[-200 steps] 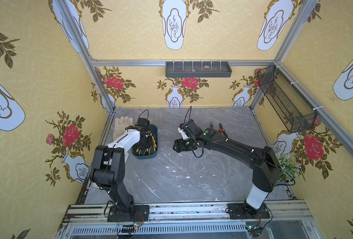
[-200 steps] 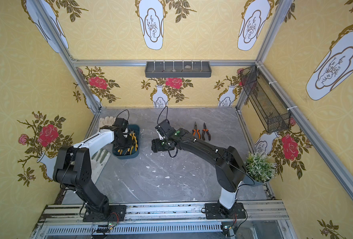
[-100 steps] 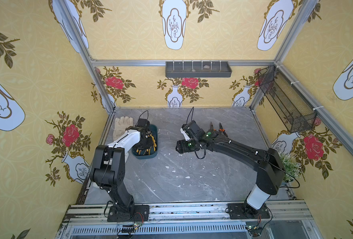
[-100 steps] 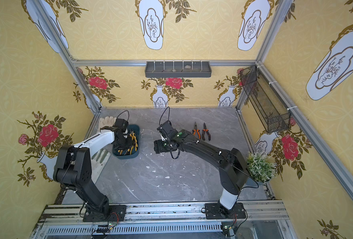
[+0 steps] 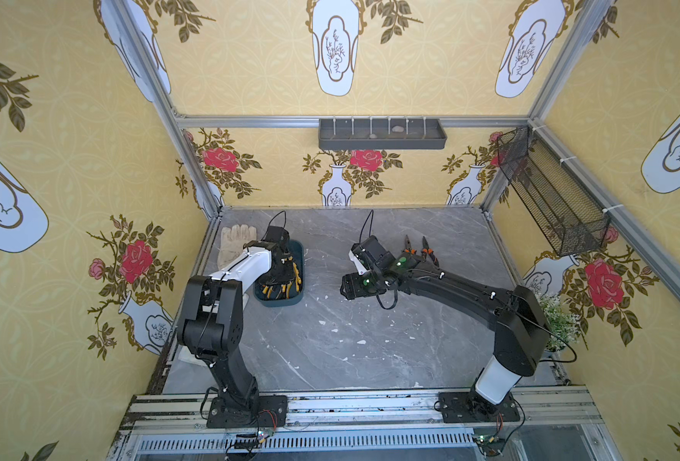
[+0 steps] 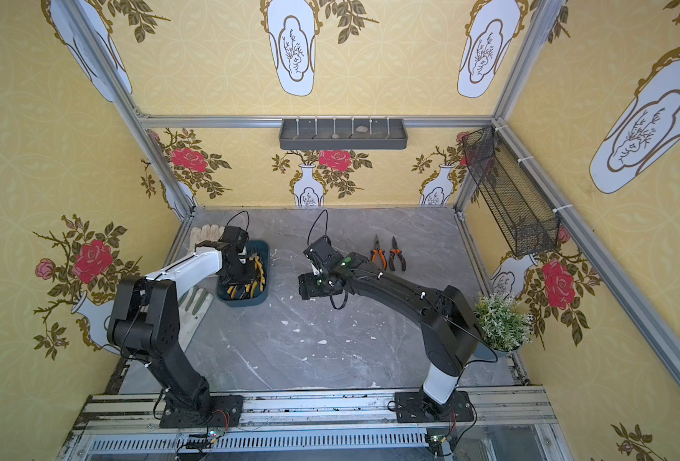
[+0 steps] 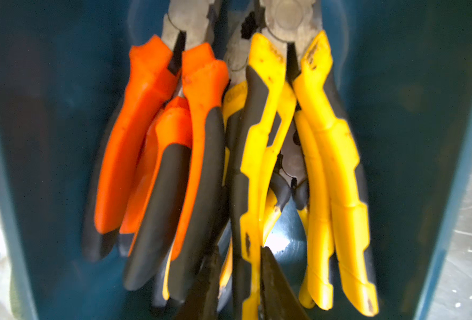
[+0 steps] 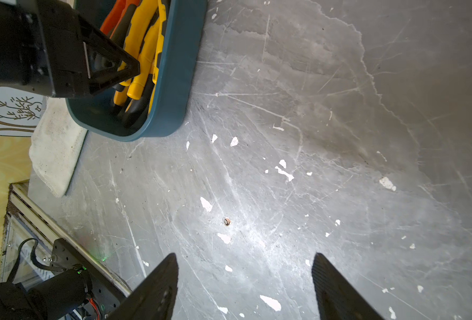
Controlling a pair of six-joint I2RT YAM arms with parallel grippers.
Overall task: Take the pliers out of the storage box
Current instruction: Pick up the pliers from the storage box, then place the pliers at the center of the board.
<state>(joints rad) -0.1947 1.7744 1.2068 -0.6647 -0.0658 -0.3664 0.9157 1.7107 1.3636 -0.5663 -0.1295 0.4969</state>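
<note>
Left gripper down in the box — right gripper wide open, empty
Left fingers sit nearly closed around a yellow handle among the pliers heaped inside; whether they pinch it I cannot tell — two more pliers lie on the table, side by side

Orange, yellow pliers inside teal box

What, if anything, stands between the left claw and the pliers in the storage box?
Nothing visible does. The left claw is down inside the storage box, its fingertips on either side of a yellow handle of the pliers. Whether they are clamped on it cannot be told.
</note>
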